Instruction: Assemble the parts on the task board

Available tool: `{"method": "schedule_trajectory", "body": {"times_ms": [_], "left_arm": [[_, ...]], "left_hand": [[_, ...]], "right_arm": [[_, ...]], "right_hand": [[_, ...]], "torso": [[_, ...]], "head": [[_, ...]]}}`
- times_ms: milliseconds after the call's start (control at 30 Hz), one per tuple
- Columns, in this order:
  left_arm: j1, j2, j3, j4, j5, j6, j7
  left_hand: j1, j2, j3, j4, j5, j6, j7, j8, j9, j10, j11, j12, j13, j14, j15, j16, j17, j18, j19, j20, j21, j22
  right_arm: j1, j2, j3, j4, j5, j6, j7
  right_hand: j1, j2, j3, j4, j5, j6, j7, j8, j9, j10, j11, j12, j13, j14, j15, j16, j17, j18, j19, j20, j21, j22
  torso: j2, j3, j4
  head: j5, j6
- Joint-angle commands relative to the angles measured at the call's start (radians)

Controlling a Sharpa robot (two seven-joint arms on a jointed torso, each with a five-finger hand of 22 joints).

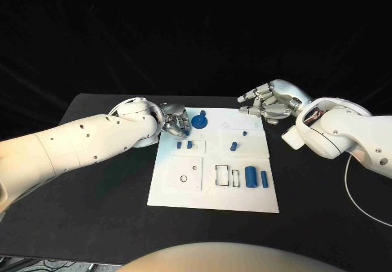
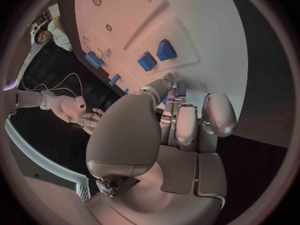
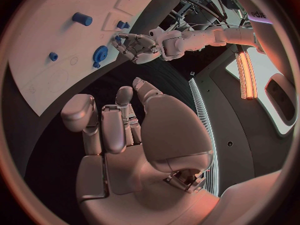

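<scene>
The white task board (image 1: pixel 212 187) lies in the middle of the black table. A round blue part (image 1: pixel 199 120) with a small tab sits near its far left corner. My left hand (image 1: pixel 173 123) reaches down right beside that part, fingers close together and pointing at the board (image 2: pixel 206 30); I cannot tell whether they touch it. Two small blue blocks (image 1: pixel 184 145) lie just in front of that hand, also seen as blocks (image 2: pixel 156 56). My right hand (image 1: pixel 269 102) hovers over the far right corner with loosely bent fingers (image 3: pixel 109 130) and holds nothing.
Two short blue pieces (image 1: pixel 238 141) lie mid-board, and two blue cylinders (image 1: pixel 256 177) lie beside rectangular slots at the near right. A white cable (image 1: pixel 353 192) runs along the table on the right. Black table surface surrounds the board.
</scene>
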Motion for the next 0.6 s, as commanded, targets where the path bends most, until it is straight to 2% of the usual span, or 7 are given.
{"method": "schedule_trajectory", "body": {"times_ms": [33, 200, 300, 400, 467, 567, 600], "left_arm": [[0.000, -0.002, 0.000, 0.004, -0.006, 0.000, -0.008], [0.000, -0.005, 0.000, 0.011, -0.006, -0.017, -0.006], [0.000, -0.010, 0.001, 0.016, -0.005, -0.028, -0.005], [0.000, -0.020, 0.001, 0.022, 0.003, -0.038, -0.005], [0.001, -0.028, 0.002, 0.027, 0.013, -0.042, -0.003], [0.004, -0.052, 0.006, 0.040, 0.083, -0.052, 0.011], [0.005, -0.059, 0.007, 0.043, 0.113, -0.059, 0.018]], "left_hand": [[-0.006, -0.005, 0.006, 0.000, 0.002, -0.011, 0.004, -0.009, -0.004, -0.015, 0.004, -0.010, -0.003, 0.005, 0.009, -0.008, -0.009, -0.003, -0.008, 0.006, -0.013, -0.008], [-0.008, -0.012, 0.009, -0.003, 0.003, -0.025, 0.008, -0.021, -0.011, -0.037, 0.010, -0.021, -0.004, -0.001, 0.015, -0.014, -0.022, 0.001, -0.017, 0.012, -0.031, -0.021], [-0.010, -0.015, 0.010, -0.004, 0.003, -0.035, 0.008, -0.027, -0.015, -0.048, 0.012, -0.025, -0.004, -0.003, 0.017, -0.017, -0.029, 0.003, -0.020, 0.014, -0.039, -0.027], [-0.011, -0.018, 0.010, -0.004, 0.003, -0.042, 0.010, -0.030, -0.018, -0.058, 0.014, -0.028, -0.004, -0.007, 0.018, -0.021, -0.038, 0.005, -0.025, 0.016, -0.049, -0.034], [-0.011, -0.019, 0.010, -0.005, 0.003, -0.044, 0.010, -0.031, -0.020, -0.063, 0.015, -0.029, -0.004, -0.009, 0.019, -0.025, -0.045, 0.007, -0.028, 0.017, -0.057, -0.040], [-0.009, -0.019, 0.012, -0.007, 0.003, -0.042, 0.012, -0.029, -0.021, -0.072, 0.017, -0.032, -0.004, -0.015, 0.021, -0.033, -0.060, 0.012, -0.037, 0.019, -0.077, -0.056], [-0.008, -0.017, 0.016, -0.008, 0.003, -0.038, 0.014, -0.027, -0.021, -0.076, 0.020, -0.031, -0.003, -0.026, 0.023, -0.048, -0.086, 0.018, -0.051, 0.021, -0.106, -0.079]], "right_arm": [[-0.001, -0.001, 0.000, -0.002, -0.001, 0.011, 0.005], [-0.001, -0.002, 0.000, -0.007, -0.001, 0.011, 0.003], [-0.001, -0.003, 0.000, -0.012, -0.005, 0.015, -0.004], [-0.001, -0.003, 0.000, -0.021, -0.034, 0.036, -0.031], [-0.001, -0.003, 0.000, -0.028, -0.072, 0.052, -0.053], [-0.001, -0.003, 0.000, -0.045, -0.188, 0.087, -0.094], [-0.001, -0.003, 0.000, -0.048, -0.219, 0.095, -0.101]], "right_hand": [[0.000, 0.013, 0.001, 0.007, 0.003, 0.005, 0.001, 0.006, 0.001, 0.003, -0.002, 0.000, -0.001, 0.038, 0.005, -0.006, 0.000, 0.006, -0.006, -0.002, -0.005, -0.001], [0.000, 0.013, 0.001, 0.007, 0.004, 0.005, 0.001, 0.006, 0.001, 0.001, -0.001, -0.002, -0.003, 0.038, 0.005, -0.007, -0.001, 0.007, -0.007, -0.002, -0.006, -0.003], [0.000, 0.012, 0.001, 0.007, 0.004, 0.005, 0.001, 0.007, 0.001, -0.004, -0.002, -0.010, -0.011, 0.037, 0.005, -0.009, -0.003, 0.008, -0.010, -0.002, -0.009, -0.009], [0.005, 0.012, 0.009, 0.006, -0.001, 0.009, 0.001, 0.010, 0.001, -0.075, -0.002, -0.120, -0.111, 0.022, 0.005, -0.052, -0.054, 0.017, -0.034, -0.002, -0.043, -0.064], [0.010, 0.008, 0.017, 0.005, -0.007, 0.016, 0.000, 0.015, 0.001, -0.087, -0.003, -0.159, -0.144, 0.012, 0.005, -0.082, -0.086, 0.024, -0.051, -0.003, -0.070, -0.103], [0.032, -0.003, 0.050, -0.003, -0.013, 0.043, 0.000, 0.023, 0.002, -0.126, 0.000, -0.293, -0.252, -0.001, 0.005, -0.148, -0.155, 0.033, -0.071, -0.004, -0.116, -0.166], [0.042, -0.005, 0.063, -0.009, -0.015, 0.053, 0.001, 0.027, 0.003, -0.140, 0.002, -0.335, -0.285, -0.003, 0.005, -0.163, -0.171, 0.034, -0.073, -0.004, -0.123, -0.174]], "torso": [[0.000, 0.0003, -0.0002], [0.000, -0.0010, -0.0002], [0.000, -0.0005, -0.0008], [-0.001, -0.0001, -0.0006], [-0.001, -0.0005, -0.0002], [-0.001, -0.0002, 0.0001], [-0.001, 0.0000, 0.0002]], "head": [[0.001, -0.002], [0.001, 0.000], [0.001, 0.000], [0.000, 0.001], [0.000, 0.002], [-0.001, 0.006], [-0.001, 0.007]]}}
